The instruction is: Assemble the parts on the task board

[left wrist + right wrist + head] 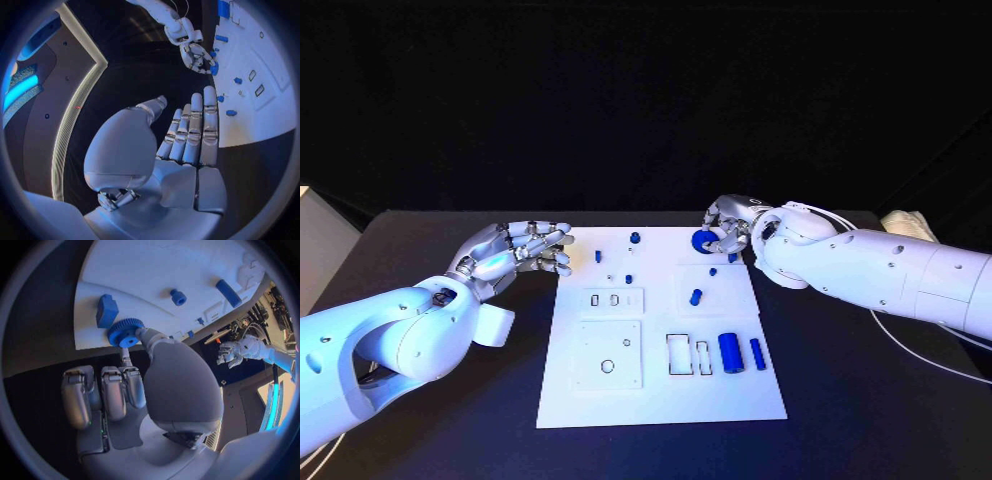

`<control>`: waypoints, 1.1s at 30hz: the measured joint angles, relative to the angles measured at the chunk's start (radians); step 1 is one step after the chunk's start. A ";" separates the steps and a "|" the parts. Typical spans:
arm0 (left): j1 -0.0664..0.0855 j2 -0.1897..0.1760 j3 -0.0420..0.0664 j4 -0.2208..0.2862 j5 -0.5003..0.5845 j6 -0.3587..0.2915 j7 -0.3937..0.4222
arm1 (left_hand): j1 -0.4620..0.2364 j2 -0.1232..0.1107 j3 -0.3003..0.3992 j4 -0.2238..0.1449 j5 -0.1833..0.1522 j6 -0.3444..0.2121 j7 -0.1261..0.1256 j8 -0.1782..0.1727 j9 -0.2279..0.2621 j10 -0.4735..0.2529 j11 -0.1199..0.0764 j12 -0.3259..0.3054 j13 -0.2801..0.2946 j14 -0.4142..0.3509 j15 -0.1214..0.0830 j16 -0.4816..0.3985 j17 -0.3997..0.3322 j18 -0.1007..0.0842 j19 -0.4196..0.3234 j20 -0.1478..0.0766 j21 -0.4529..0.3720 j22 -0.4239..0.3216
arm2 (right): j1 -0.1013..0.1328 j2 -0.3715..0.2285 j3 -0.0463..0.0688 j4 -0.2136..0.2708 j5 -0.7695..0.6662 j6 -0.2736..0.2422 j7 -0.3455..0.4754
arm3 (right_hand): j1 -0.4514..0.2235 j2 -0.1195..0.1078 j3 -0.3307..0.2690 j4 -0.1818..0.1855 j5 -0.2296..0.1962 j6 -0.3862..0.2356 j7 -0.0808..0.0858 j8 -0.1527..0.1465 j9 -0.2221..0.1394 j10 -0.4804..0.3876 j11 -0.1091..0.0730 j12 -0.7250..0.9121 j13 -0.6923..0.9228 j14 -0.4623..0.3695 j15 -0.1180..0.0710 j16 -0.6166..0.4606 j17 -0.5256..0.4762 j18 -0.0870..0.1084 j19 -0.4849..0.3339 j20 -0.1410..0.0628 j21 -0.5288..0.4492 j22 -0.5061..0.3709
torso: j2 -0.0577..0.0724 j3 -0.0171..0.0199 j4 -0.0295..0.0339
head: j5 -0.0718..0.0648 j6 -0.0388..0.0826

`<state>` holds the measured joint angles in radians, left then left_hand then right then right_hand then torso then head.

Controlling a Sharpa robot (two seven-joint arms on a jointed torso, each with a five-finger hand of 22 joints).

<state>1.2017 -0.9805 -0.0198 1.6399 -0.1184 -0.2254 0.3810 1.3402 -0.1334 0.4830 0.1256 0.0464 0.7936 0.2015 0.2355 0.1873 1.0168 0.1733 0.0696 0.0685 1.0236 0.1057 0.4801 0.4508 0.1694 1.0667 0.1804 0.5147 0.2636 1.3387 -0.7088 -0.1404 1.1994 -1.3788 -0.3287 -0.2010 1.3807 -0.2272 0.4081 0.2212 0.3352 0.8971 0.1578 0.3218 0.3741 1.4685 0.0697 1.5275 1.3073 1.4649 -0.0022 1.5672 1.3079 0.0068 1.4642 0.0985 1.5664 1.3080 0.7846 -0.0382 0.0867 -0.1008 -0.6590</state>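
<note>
my right hand [733,228] pinches the blue gear [125,332] over the far right corner of the task board [661,395], my left hand [519,252] idles empty, fingers apart, so next i judge it needs lining up and seating.

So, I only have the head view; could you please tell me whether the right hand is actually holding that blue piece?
Observer: Yes. The right wrist view shows the right hand pinching a toothed blue gear between thumb and a finger.
Operator: Thanks. Is the left hand carrying anything?
Observer: No. In the left wrist view the left hand has a bare palm and straight fingers, beside the task board.
</note>
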 measured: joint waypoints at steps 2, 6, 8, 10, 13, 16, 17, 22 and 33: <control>0.000 0.000 0.000 0.000 0.000 0.000 0.000 | 0.000 0.000 0.000 0.000 0.000 0.000 0.000 0.000 0.000 0.000 0.000 0.000 0.000 0.000 0.000 0.000 0.000 0.000 0.000 0.000 0.000 0.000 | -0.001 -0.003 -0.001 0.011 0.000 -0.009 0.000 | -0.001 0.001 0.001 0.001 0.000 0.001 -0.001 0.004 0.000 -0.004 -0.004 0.000 0.000 0.004 -0.004 0.000 0.000 0.000 0.000 0.000 0.000 0.000 | 0.000 -0.0004 0.0000 | 0.000 0.000; 0.000 0.000 0.000 0.000 0.000 0.000 0.000 | 0.000 0.000 0.000 0.000 0.000 0.000 0.000 0.000 0.000 0.000 0.000 0.000 0.000 0.000 0.000 0.000 0.000 0.000 0.000 0.000 0.000 0.000 | 0.000 -0.008 -0.002 0.041 -0.007 -0.024 -0.001 | -0.001 0.001 0.005 -0.001 0.000 0.002 0.000 0.010 0.000 -0.004 -0.004 0.000 0.000 0.004 -0.003 0.000 0.000 0.000 0.000 0.000 0.000 0.000 | 0.000 -0.0005 -0.0006 | 0.001 0.000; 0.000 0.000 0.000 0.000 0.000 0.000 0.000 | 0.000 0.000 0.000 0.000 0.000 0.000 0.000 0.000 0.000 0.000 0.000 0.000 0.000 0.000 0.000 0.000 0.000 0.000 0.000 0.000 0.000 0.000 | 0.004 -0.008 -0.001 0.063 -0.012 -0.030 -0.002 | -0.001 0.001 0.006 -0.002 -0.001 0.002 -0.001 0.011 0.000 -0.004 -0.004 0.000 0.000 0.001 -0.006 0.000 0.000 0.000 0.002 -0.002 0.000 0.000 | 0.000 -0.0004 -0.0006 | 0.001 0.002; 0.000 0.001 0.000 0.000 0.000 0.000 0.000 | 0.000 0.000 0.000 0.000 0.000 0.000 0.000 0.000 0.000 0.000 0.000 0.000 0.000 0.000 0.000 0.000 0.000 0.000 0.000 0.000 0.000 0.000 | 0.009 -0.008 0.000 0.083 -0.018 -0.035 -0.002 | -0.002 0.001 0.006 -0.002 -0.001 0.002 -0.001 0.011 0.000 -0.004 -0.004 0.000 0.000 0.000 -0.007 0.000 0.000 0.000 0.004 -0.004 0.000 0.000 | 0.000 -0.0004 -0.0005 | 0.002 0.003; 0.000 0.002 0.000 0.000 0.000 0.000 0.000 | 0.000 0.000 0.000 0.000 0.000 0.000 0.000 0.000 0.000 0.000 0.000 0.000 0.000 -0.004 -0.004 0.000 0.002 0.000 -0.004 0.004 0.000 0.001 | 0.014 -0.002 0.001 0.116 -0.029 -0.042 -0.003 | -0.003 0.002 0.006 -0.002 -0.001 0.002 -0.001 0.011 0.000 -0.004 -0.004 0.000 0.000 0.000 -0.007 0.000 0.000 0.000 0.004 -0.004 0.000 0.000 | 0.000 -0.0004 0.0000 | 0.003 0.004; 0.000 0.002 0.000 0.000 0.000 0.001 -0.001 | 0.000 0.000 0.000 0.000 0.000 0.000 0.000 0.000 0.000 0.000 0.000 0.000 0.000 -0.004 -0.004 0.000 0.002 0.000 -0.004 0.004 0.000 0.002 | 0.015 0.013 0.001 0.145 -0.047 -0.045 -0.005 | -0.003 0.003 0.006 -0.002 -0.001 0.002 -0.001 0.011 0.000 -0.004 -0.004 0.000 0.000 0.000 -0.007 0.000 0.000 0.000 0.004 -0.004 0.000 0.000 | 0.000 -0.0004 0.0005 | 0.004 0.005; 0.000 0.002 0.000 0.000 0.000 0.001 -0.001 | 0.000 0.000 0.000 0.000 0.000 0.000 0.000 0.000 0.000 0.000 0.000 0.000 0.000 -0.004 -0.004 0.000 0.002 0.000 -0.004 0.004 0.000 0.002 | 0.015 0.019 0.001 0.152 -0.054 -0.046 -0.006 | -0.003 0.003 0.006 -0.002 -0.001 0.002 -0.001 0.011 0.000 -0.004 -0.004 0.000 0.000 0.000 -0.007 0.000 0.000 0.000 0.004 -0.004 0.000 0.000 | 0.000 -0.0004 0.0009 | 0.005 0.005; 0.000 0.004 0.000 0.000 0.000 0.001 -0.001 | 0.000 0.000 0.000 0.000 0.000 0.000 0.000 0.000 0.000 0.000 0.000 0.000 0.000 -0.004 -0.004 0.000 0.002 0.000 -0.004 0.004 0.000 0.002 | 0.016 0.061 -0.001 0.176 -0.105 -0.050 -0.014 | -0.004 0.004 0.006 -0.002 -0.005 0.002 -0.001 0.010 0.000 -0.004 -0.004 0.000 0.000 0.000 -0.007 0.000 0.000 0.000 0.004 -0.004 0.000 0.000 | 0.000 -0.0008 0.0009 | 0.007 0.005; 0.000 0.012 0.000 0.001 0.000 0.002 -0.001 | 0.000 0.000 0.000 0.000 0.000 0.000 0.000 0.000 0.001 0.000 0.000 0.000 0.000 -0.004 -0.004 0.000 0.002 0.000 -0.004 0.004 0.000 0.002 | 0.008 0.139 -0.007 0.142 -0.190 -0.059 -0.041 | -0.004 0.004 0.009 -0.005 -0.007 0.003 -0.001 0.008 0.000 -0.004 -0.003 0.000 0.000 0.000 -0.007 0.000 0.000 0.000 0.004 -0.004 0.000 0.000 | 0.000 -0.0026 0.0039 | 0.009 0.005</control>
<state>1.2016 -0.9681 -0.0199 1.6405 -0.1185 -0.2239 0.3799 1.3402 -0.1334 0.4830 0.1256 0.0464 0.7936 0.2015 0.2355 0.1879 1.0168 0.1734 0.0696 0.0685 1.0200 0.1021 0.4800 0.4526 0.1695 1.0630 0.1842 0.5144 0.2655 1.3469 -0.5699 -0.1476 1.3419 -1.5688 -0.3878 -0.2424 1.3764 -0.2237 0.4171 0.2166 0.3283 0.8999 0.1563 0.3295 0.3740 1.4648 0.0662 1.5275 1.3073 1.4649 -0.0092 1.5672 1.3076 0.0068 1.4680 0.0948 1.5664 1.3076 0.7848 -0.0407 0.0906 -0.0913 -0.6542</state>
